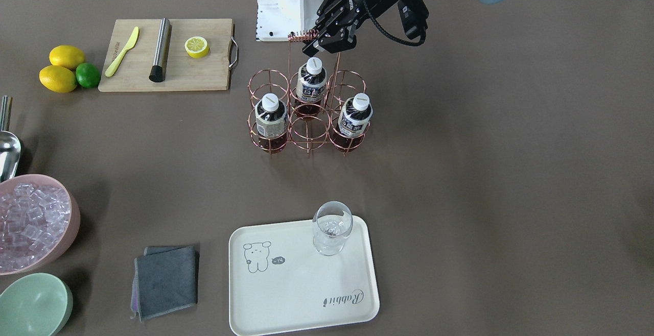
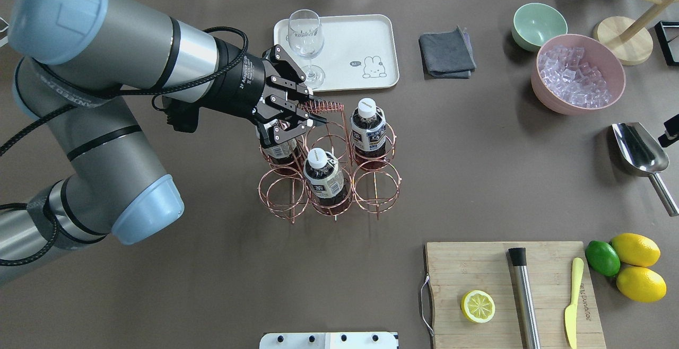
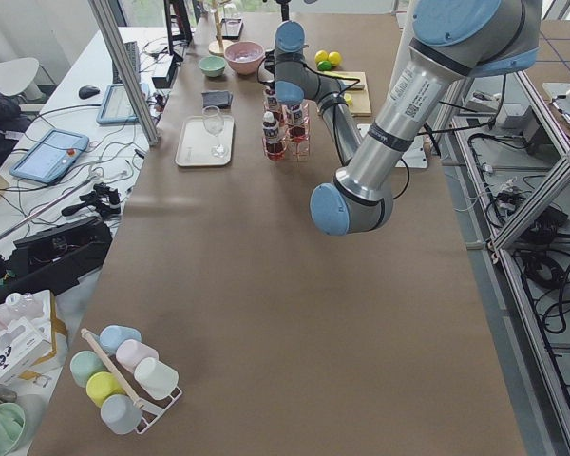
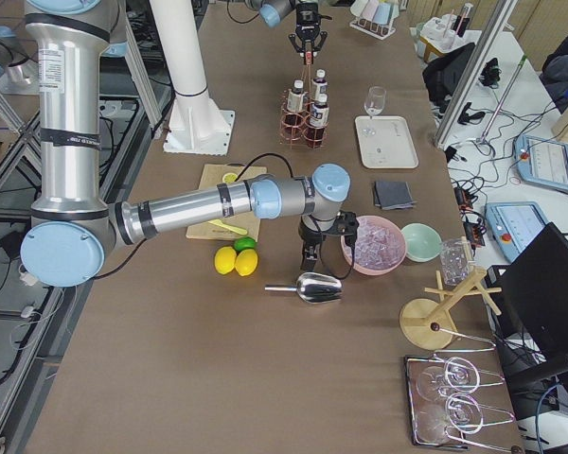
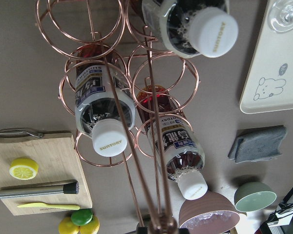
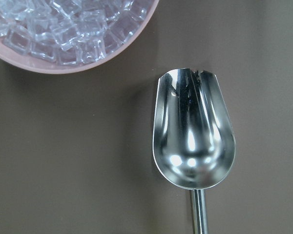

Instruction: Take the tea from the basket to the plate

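Three tea bottles stand in the copper wire basket [image 1: 308, 139]: one [image 1: 310, 83] in the row nearest the robot, two [image 1: 270, 116] [image 1: 355, 116] in the far row. In the overhead view, one bottle [image 2: 278, 148] is partly hidden under my left gripper [image 2: 310, 121]. That gripper is shut on the basket's coiled handle [image 2: 326, 108], whose wires converge at the bottom of the left wrist view. The cream plate [image 1: 301, 295] lies beyond the basket and carries a wine glass [image 1: 332, 229]. My right gripper [image 4: 312, 265] hovers over a steel scoop [image 6: 193, 136]. Its fingers do not show.
A pink bowl of ice [image 2: 578, 73], a green bowl [image 2: 538, 25] and a grey cloth [image 2: 446, 54] lie on my right. A cutting board [image 2: 509, 296] holds a lemon half, a steel muddler and a yellow knife. Two lemons and a lime [image 2: 602, 258] sit beside it.
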Robot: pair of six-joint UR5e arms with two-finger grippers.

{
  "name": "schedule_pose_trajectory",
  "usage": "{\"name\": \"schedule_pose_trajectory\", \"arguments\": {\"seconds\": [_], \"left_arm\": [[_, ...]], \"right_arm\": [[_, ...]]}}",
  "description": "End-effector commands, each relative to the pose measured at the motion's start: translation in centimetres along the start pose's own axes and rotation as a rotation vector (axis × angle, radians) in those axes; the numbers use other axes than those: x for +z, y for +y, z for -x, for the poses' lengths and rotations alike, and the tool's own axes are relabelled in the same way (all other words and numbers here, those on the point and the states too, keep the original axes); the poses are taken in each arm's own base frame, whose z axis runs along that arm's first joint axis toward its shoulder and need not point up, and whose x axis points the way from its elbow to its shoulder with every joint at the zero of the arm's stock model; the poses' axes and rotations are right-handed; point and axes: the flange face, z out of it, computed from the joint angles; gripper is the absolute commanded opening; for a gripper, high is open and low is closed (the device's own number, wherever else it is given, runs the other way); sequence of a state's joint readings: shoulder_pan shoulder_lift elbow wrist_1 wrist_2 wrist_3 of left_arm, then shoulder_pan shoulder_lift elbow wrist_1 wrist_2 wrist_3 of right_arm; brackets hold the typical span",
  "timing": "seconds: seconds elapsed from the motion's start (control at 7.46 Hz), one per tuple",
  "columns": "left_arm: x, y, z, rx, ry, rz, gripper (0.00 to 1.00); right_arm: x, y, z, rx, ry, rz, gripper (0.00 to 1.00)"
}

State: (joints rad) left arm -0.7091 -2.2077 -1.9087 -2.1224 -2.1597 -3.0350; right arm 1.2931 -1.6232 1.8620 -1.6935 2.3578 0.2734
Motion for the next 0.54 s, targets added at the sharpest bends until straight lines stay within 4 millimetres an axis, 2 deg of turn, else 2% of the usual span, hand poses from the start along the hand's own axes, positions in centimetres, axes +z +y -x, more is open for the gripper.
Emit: {"name": "schedule_pose_trajectory", "arguments": {"seconds": [0.0, 0.27, 0.4], "left_arm": [[1.2, -0.6, -0.1, -0.001, 0.004, 0.015, 0.00], [1.4, -0.7, -0.2, -0.007, 0.014, 0.013, 0.00], [1.4, -0.7, -0.2, -0.008, 0.015, 0.013, 0.00]], "right_arm": [[-1.0, 0.1, 1.0, -0.015, -0.006, -0.020, 1.00], [-1.1, 0.2, 1.2, -0.018, -0.014, -0.022, 1.00], [-1.8, 0.4, 2.1, -0.032, -0.037, -0.031, 1.00]]}}
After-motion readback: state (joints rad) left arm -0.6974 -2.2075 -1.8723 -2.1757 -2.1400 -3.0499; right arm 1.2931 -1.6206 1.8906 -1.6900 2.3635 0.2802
